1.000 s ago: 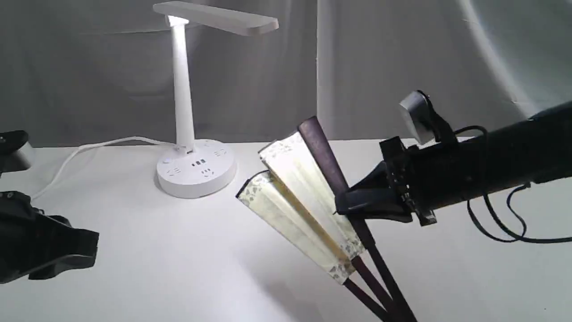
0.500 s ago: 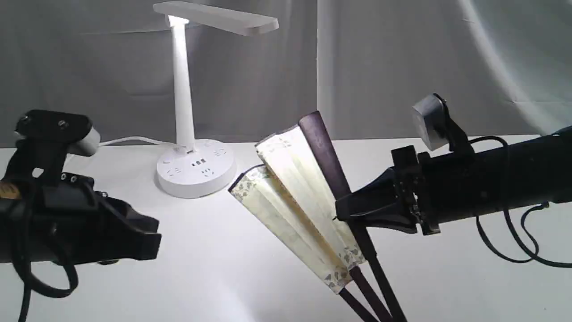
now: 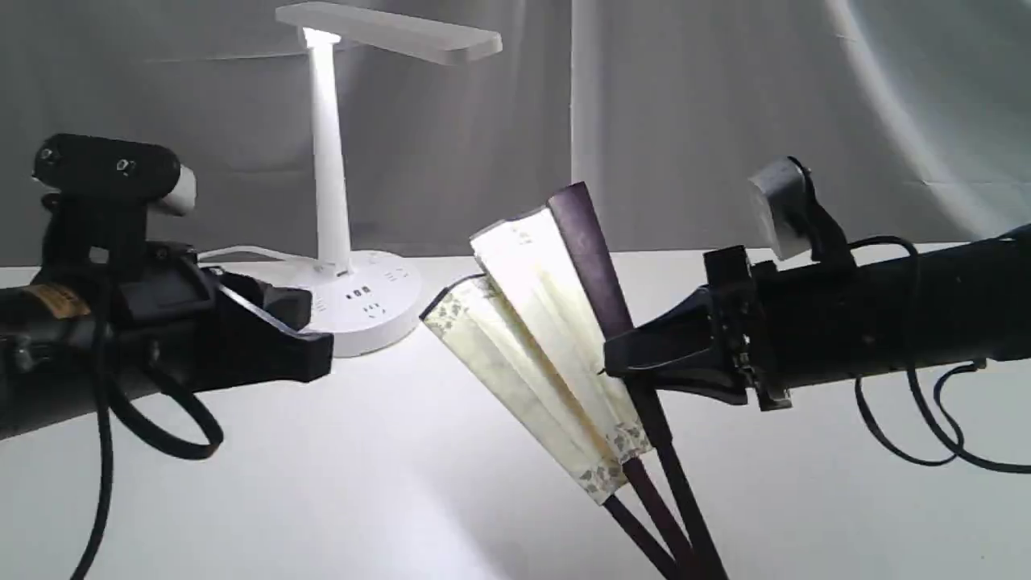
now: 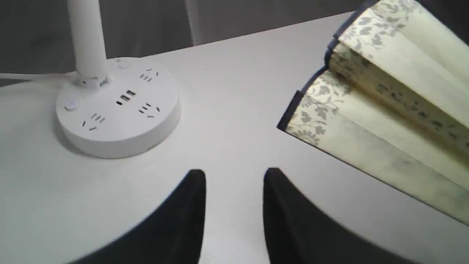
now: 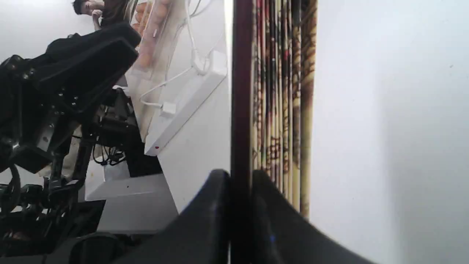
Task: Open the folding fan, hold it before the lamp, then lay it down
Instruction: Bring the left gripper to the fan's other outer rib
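Observation:
The folding fan (image 3: 536, 346) is partly spread and held tilted above the table, cream pleats fanning left from a dark maroon guard (image 3: 594, 258). My right gripper (image 3: 616, 366) is shut on that guard, which the right wrist view shows pinched between the fingers (image 5: 216, 205), with the fan's stacked pleats (image 5: 285, 84) beside it. My left gripper (image 3: 318, 354) is open, left of the fan and apart from it; its fingers (image 4: 190, 205) frame bare table, with the fan's floral border (image 4: 315, 110) off to one side. The lit white lamp (image 3: 330, 161) stands behind, its round base (image 4: 117, 110) with sockets.
A white table (image 3: 322, 483) carries everything, with a grey curtain (image 3: 725, 97) behind. The lamp's white cord (image 3: 242, 254) runs left from the base. Black cables (image 3: 910, 419) hang under the right arm.
My left arm has risen and moved right toward the fan. The right gripper lifted the fan slightly; its pleats have stayed about as far spread.

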